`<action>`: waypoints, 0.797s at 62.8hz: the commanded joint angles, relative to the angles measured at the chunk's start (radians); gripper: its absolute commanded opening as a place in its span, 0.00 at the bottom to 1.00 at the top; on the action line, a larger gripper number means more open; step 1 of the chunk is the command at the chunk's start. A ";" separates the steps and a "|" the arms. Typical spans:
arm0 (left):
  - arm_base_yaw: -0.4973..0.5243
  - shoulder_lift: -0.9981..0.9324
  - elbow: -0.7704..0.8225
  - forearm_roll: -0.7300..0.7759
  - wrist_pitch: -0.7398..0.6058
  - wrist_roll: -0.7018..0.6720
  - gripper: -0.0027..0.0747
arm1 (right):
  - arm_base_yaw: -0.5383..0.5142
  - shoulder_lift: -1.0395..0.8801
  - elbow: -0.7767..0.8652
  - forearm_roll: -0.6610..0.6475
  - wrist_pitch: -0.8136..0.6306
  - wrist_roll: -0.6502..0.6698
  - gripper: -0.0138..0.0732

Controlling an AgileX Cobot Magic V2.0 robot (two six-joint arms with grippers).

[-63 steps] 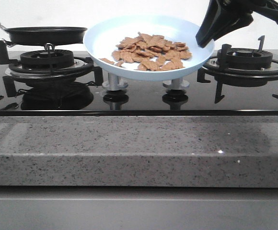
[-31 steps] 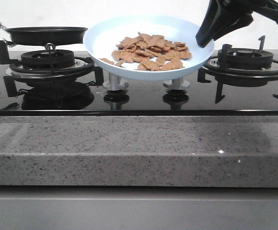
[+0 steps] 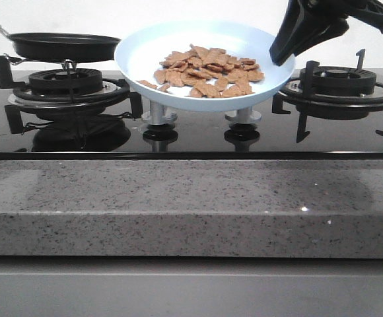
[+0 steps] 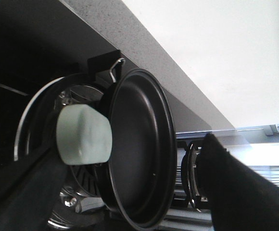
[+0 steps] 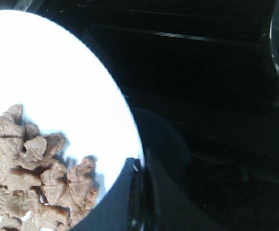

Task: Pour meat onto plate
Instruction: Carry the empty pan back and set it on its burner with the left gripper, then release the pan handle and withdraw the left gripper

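Meat [image 3: 208, 72] is already lying on the plate [image 3: 139, 56], mid-stove; pouring looks done. Right gripper [image 3: 282, 54] is pinching the plate's rim. Left gripper is gripping the empty pan's [image 3: 63, 46] handle [image 4: 83, 134] over the stove's left burner.

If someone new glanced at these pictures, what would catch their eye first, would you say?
Most striking is the pale blue plate held tilted above the middle of the stove, with the meat heaped on it and the right gripper clamping its right rim. Next, the empty black frying pan raised over the left burner.
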 commanded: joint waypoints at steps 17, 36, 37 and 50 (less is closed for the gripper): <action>-0.005 -0.094 -0.030 0.148 0.024 -0.083 0.75 | -0.004 -0.047 -0.026 0.032 -0.044 -0.006 0.09; -0.005 -0.103 -0.030 0.193 0.056 -0.085 0.75 | -0.004 -0.047 -0.026 0.032 -0.044 -0.006 0.09; -0.007 -0.107 -0.030 0.200 0.056 -0.085 0.75 | -0.004 -0.047 -0.026 0.032 -0.044 -0.006 0.09; -0.069 -0.199 -0.030 0.364 0.047 -0.085 0.70 | -0.004 -0.047 -0.026 0.032 -0.044 -0.006 0.09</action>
